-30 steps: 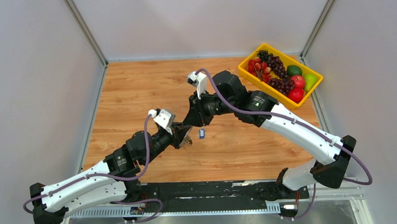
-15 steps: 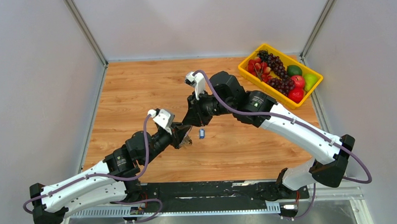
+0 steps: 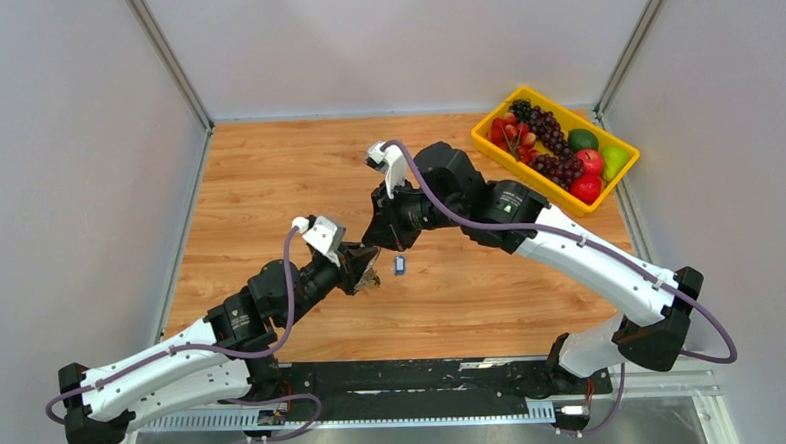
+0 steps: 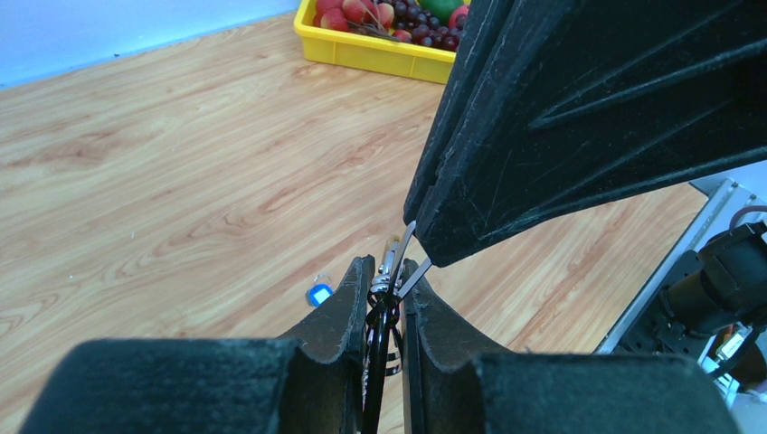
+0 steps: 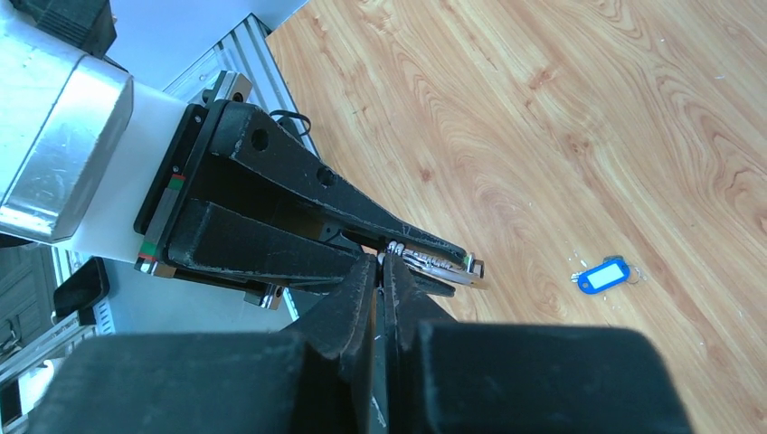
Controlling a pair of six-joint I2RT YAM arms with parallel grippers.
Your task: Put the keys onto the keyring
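The left gripper (image 4: 384,271) is pinched down to a narrow slit. It clamps the keyring (image 4: 383,306), a tight cluster of silver wire with a dark part hanging between the fingers. Which keys already sit on it cannot be told.

The right gripper (image 5: 383,264) meets it tip to tip from above. Its fingers are pressed almost together on a thin silver piece (image 4: 409,246) that runs down into the cluster. Whether that piece is a key shaft or part of the ring wire is not clear.

The two grippers cross at an angle, the left fingertips reaching just past the right ones in the right wrist view.

A blue key (image 5: 604,274) tag lies flat on the wooden table (image 3: 267,187), near the joined tips and untouched, on the side of the right arm's base.

Well beyond the right gripper, at the far right corner, stands a yellow tray (image 4: 380,56). It holds dark grapes (image 3: 551,140), red apples (image 3: 587,176), a lime (image 3: 583,139), a pale green fruit (image 3: 616,157) and small red fruits (image 3: 505,129).
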